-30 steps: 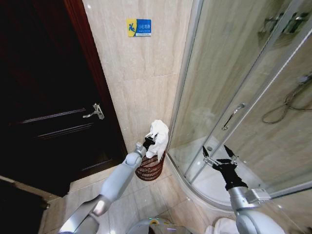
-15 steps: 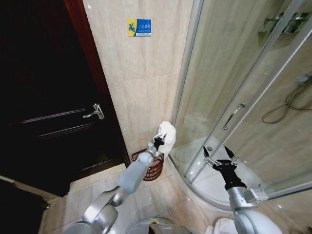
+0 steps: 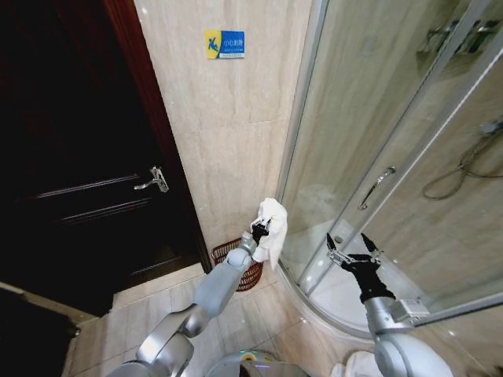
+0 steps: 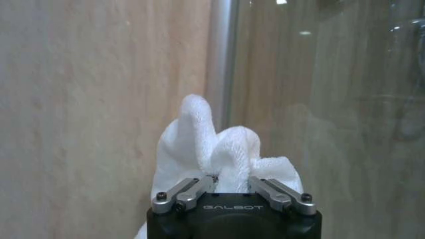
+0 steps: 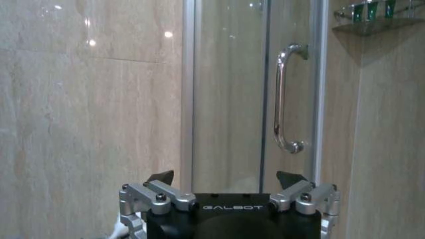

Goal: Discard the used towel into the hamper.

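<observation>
My left gripper (image 3: 260,228) is shut on the white towel (image 3: 273,226), which hangs bunched from its fingers just above and to the right of the hamper (image 3: 238,265). The hamper is a dark red-brown wire basket standing on the floor in the corner where the tiled wall meets the shower enclosure; my left forearm covers part of its rim. In the left wrist view the towel (image 4: 216,149) bulges up between the closed fingers, in front of wall and shower frame. My right gripper (image 3: 351,253) is held open and empty in front of the shower glass.
A dark wooden door (image 3: 78,157) with a lever handle (image 3: 154,181) stands at the left. The curved glass shower enclosure (image 3: 393,141) with a chrome door handle (image 5: 287,94) fills the right. A beige tiled wall (image 3: 228,118) is behind the hamper. Something white lies on the floor (image 3: 361,365) near my base.
My left arm has carried the towel to the right, from over the hamper's mouth to beside the shower frame. The right arm has stayed in place.
</observation>
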Robot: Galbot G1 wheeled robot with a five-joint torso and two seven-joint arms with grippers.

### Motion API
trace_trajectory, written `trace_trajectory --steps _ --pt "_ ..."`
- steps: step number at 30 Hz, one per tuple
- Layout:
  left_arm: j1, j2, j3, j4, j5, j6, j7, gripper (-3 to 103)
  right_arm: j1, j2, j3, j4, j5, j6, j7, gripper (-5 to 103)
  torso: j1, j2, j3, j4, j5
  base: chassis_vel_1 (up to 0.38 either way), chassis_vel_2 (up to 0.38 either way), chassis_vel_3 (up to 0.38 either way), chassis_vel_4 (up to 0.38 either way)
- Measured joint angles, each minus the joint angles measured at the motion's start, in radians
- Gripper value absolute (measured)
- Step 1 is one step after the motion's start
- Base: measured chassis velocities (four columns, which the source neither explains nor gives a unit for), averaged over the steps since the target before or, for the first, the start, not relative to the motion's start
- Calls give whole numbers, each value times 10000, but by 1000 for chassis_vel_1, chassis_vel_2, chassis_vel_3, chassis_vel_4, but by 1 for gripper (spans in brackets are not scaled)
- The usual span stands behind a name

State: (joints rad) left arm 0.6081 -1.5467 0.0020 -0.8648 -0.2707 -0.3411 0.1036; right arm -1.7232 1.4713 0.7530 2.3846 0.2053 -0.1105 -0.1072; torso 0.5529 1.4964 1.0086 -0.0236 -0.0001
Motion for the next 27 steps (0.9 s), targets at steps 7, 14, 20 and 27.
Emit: trace_trajectory --steps 7,14,20,27 --pt "-558 249 -731 795 691 -439 -12 10 -7 10 5 -84 20 38 -23 100 0 0 0 4 0 0 0 0 0" --pt "-753 474 -1186 1557 1334 -760 90 10 42 -11 10 -131 94 74 -50 100 0 1 0 3 0 0 0 0 0" --pt "-649 322 -1173 1914 1558 -578 200 10 94 -27 13 -132 178 77 -71 100 0 1 0 0 0 0 0 0 0" --pt "-315 167 -1161 2107 1931 90 80 11 94 -116 119 -129 305 77 -69 100 1 0 1 1 1 0 0 0 0"
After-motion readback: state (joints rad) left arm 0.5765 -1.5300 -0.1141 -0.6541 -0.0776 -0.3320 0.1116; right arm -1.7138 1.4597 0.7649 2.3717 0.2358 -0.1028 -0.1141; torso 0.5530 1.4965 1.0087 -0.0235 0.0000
